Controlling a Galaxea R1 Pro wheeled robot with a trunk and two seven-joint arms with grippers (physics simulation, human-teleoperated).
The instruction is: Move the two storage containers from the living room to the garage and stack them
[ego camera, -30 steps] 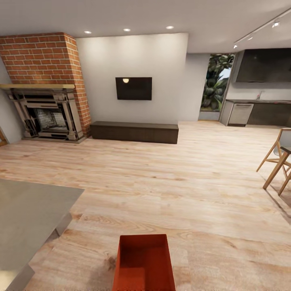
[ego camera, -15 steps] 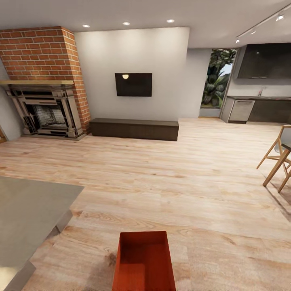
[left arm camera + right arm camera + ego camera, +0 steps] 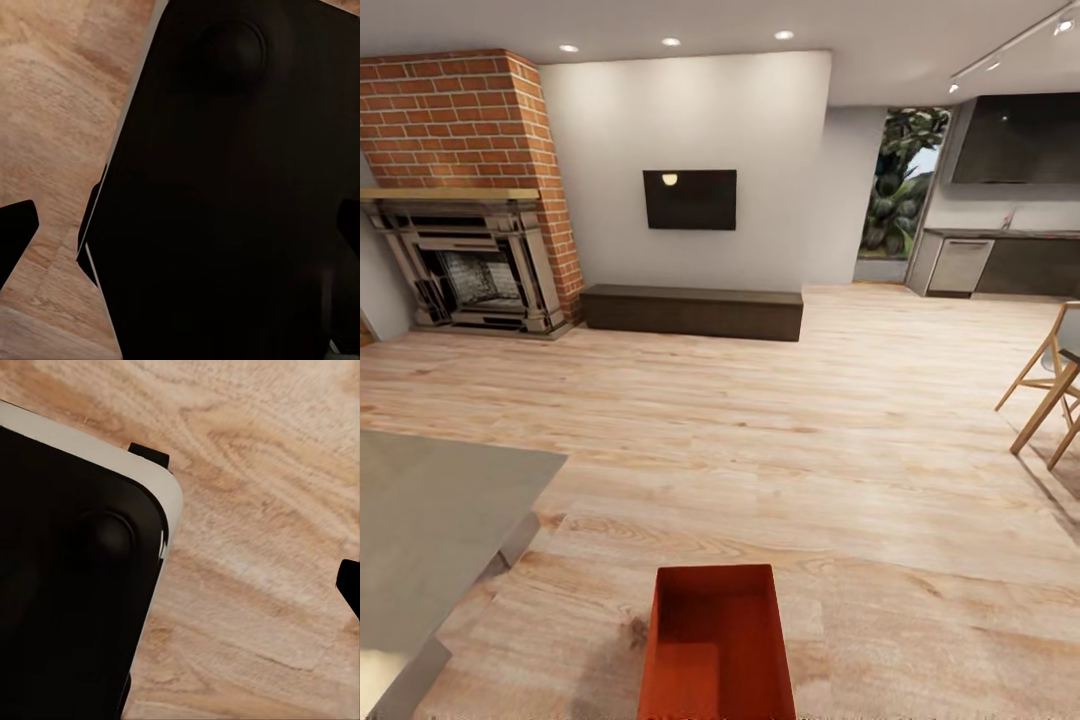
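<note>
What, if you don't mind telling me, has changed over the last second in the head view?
The whole picture has slid upward a little, so the camera tilted down or the robot eased forward; nothing in the room itself moved. The red-orange container sits on the wood floor as before, with more of it showing. Nothing was taken hold of or let go. Fireplace, TV and bench are unchanged.

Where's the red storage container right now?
In the head view, the storage container sits on the wood plank floor at bottom centre, just right of the grey low table.

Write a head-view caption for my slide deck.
Open red-orange storage container on the living room's wood floor, facing brick fireplace and wall TV.
</note>
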